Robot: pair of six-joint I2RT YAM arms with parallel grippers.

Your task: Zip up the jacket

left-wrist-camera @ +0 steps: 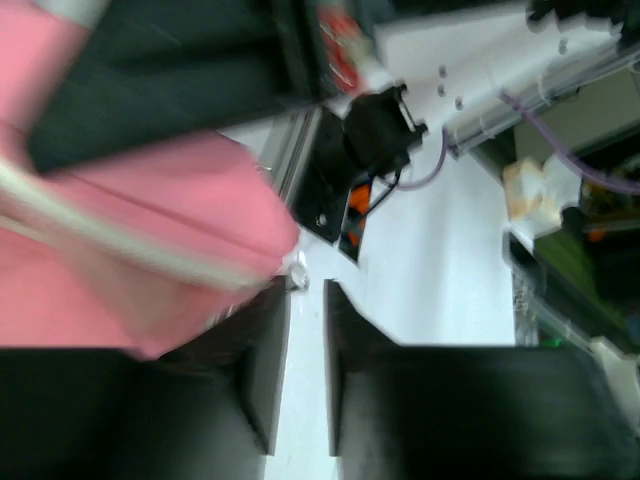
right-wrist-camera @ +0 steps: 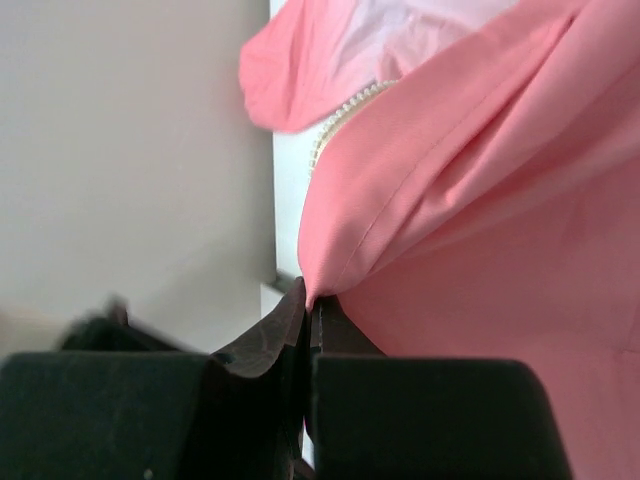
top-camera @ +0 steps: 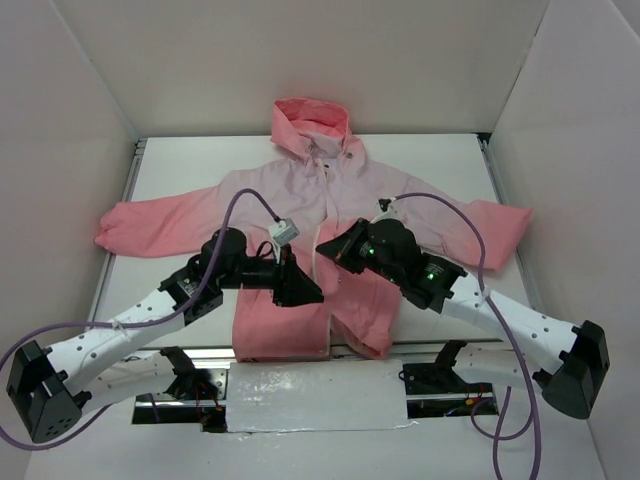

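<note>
Jacket (top-camera: 300, 195) fabric is pinched at an edge in the closed right pincer (right-wrist-camera: 311, 305); the left pincer (left-wrist-camera: 307, 310) stands narrowly parted, gripping nothing, the cloth just beside it.

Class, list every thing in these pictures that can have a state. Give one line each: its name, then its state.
jacket, spread out flat, front open at the lower part.
zipper, teeth bare and not joined where they show.
left gripper, open by a narrow gap, nothing in it.
right gripper, shut on the jacket's edge.
</note>
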